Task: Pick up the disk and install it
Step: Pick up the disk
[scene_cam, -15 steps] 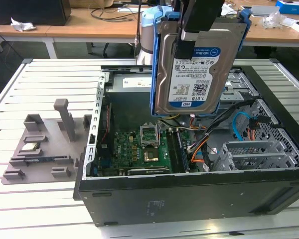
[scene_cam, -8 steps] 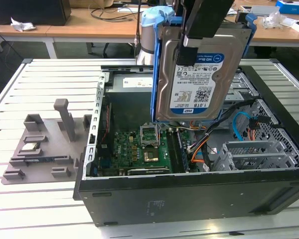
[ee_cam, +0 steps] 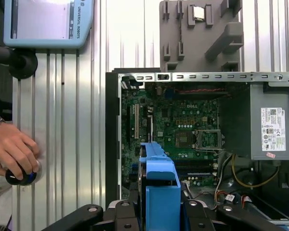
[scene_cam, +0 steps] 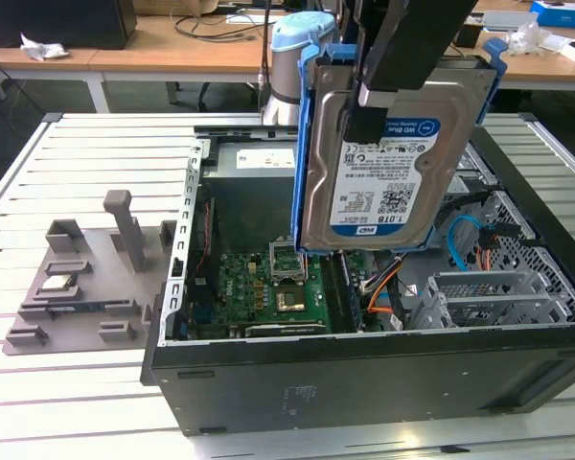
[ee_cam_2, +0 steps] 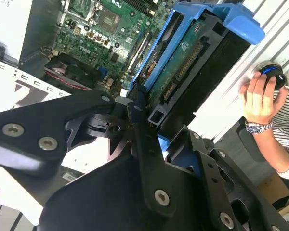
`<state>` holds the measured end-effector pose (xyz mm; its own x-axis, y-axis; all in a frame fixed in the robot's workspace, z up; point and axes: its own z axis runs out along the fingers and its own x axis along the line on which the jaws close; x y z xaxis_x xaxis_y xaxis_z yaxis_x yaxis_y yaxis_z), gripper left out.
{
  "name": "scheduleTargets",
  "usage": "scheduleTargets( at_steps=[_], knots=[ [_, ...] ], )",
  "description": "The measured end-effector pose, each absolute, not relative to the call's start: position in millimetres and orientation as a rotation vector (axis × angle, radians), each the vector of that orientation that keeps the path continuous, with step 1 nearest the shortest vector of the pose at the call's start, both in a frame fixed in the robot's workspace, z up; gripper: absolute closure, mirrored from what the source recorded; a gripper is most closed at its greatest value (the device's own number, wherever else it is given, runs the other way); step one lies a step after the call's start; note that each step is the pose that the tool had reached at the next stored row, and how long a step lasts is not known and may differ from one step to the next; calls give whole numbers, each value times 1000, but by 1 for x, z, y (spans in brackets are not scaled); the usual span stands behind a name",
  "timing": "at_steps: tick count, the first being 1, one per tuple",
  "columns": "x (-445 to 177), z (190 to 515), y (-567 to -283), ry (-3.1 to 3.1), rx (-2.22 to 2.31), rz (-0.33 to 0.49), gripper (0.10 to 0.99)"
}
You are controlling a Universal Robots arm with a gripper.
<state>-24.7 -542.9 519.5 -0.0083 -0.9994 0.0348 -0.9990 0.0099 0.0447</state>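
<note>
- The white slatted metal tabletop (scene_cam: 86, 402) carries the computer case and the parts holder.
- A black open-sided computer case (scene_cam: 364, 383) lies on it with its inside facing up. In the first wrist view its perforated silver rim (ee_cam: 207, 76) runs along one edge.
- A grey moulded plastic parts holder (scene_cam: 77, 287) sits just beside the case, on the exterior view's left.
- A green circuit mainboard (scene_cam: 259, 287) covers the floor of the case on that same side.
- A grey perforated metal drive cage (scene_cam: 489, 292) stands in the case toward the exterior view's right, with orange and blue cables near it.
- The disk (scene_cam: 393, 163), a flat silver metal hard drive with a white-and-blue label in a bright blue plastic bracket, hangs on edge above the open case and appears clear of it. Its label faces the exterior camera, and its green underside (ee_cam_2: 183, 72) shows in the second wrist view.
- The black pincer (scene_cam: 369, 101) is clamped on the disk, one finger laid across the label face.
- A person's hand (ee_cam: 12, 149) rests on a round black-and-blue knob (ee_cam: 21, 177) beside the case.
- A small square silver chip (scene_cam: 57, 284) lies in the parts holder.
- Judgement: the pick-up looks done and the disk is in carry, not installed. Seating it would call for lining the blue bracket up squarely with its bay and keeping clear of the cables.
</note>
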Motion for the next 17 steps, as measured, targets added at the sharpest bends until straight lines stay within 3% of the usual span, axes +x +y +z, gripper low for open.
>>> scheduleTargets(
  at_steps=[4,6,7,17],
  knots=[
    [-25,519,-550,-2197,2178,-25,718],
    [-25,519,-557,-2234,2218,-115,718],
    [-25,519,-560,-2237,2221,-122,718],
    [7,518,-564,-2233,2217,-113,718]
  ],
)
